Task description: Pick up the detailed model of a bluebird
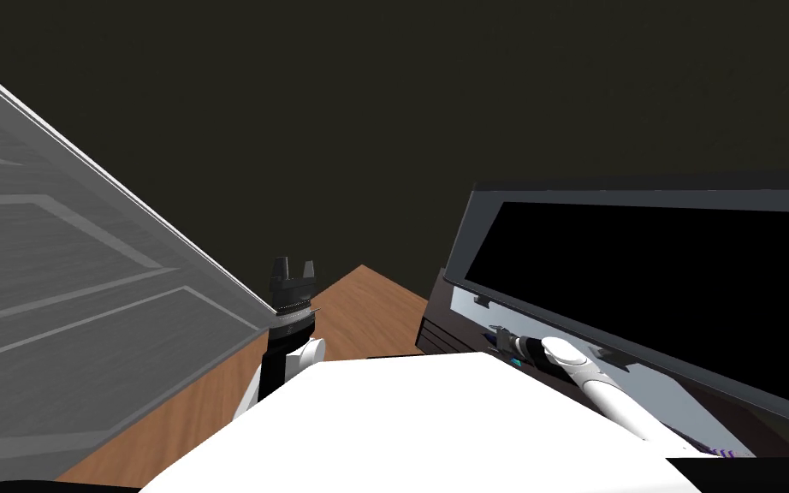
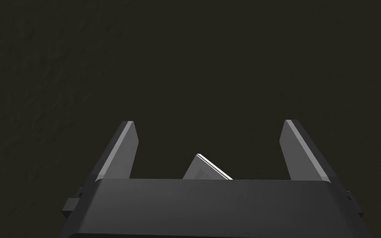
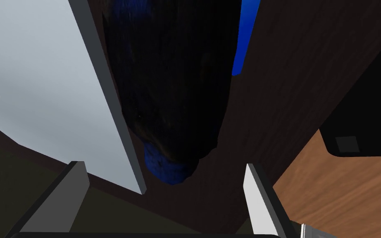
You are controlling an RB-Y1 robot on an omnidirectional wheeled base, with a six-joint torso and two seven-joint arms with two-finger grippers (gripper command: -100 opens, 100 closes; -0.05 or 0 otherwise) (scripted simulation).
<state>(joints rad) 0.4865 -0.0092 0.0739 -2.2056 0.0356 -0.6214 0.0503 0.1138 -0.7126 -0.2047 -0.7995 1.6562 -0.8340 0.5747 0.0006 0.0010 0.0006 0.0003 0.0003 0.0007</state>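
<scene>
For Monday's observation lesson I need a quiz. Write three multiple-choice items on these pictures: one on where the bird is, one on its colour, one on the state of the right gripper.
1. Where is the bird? A) just ahead of the right gripper, on a dark brown surface; B) on a chair; C) in a basket.
2. What colour are its bright patches? A) red; B) blue; C) yellow.
3. The right gripper is: A) shut on the bird; B) open; C) shut on nothing.
Key: 1 A, the right wrist view shows it lying just past that gripper; 2 B, blue shows at its near end and far side; 3 B, its fingers stand wide apart, not pressing the bird.
</scene>
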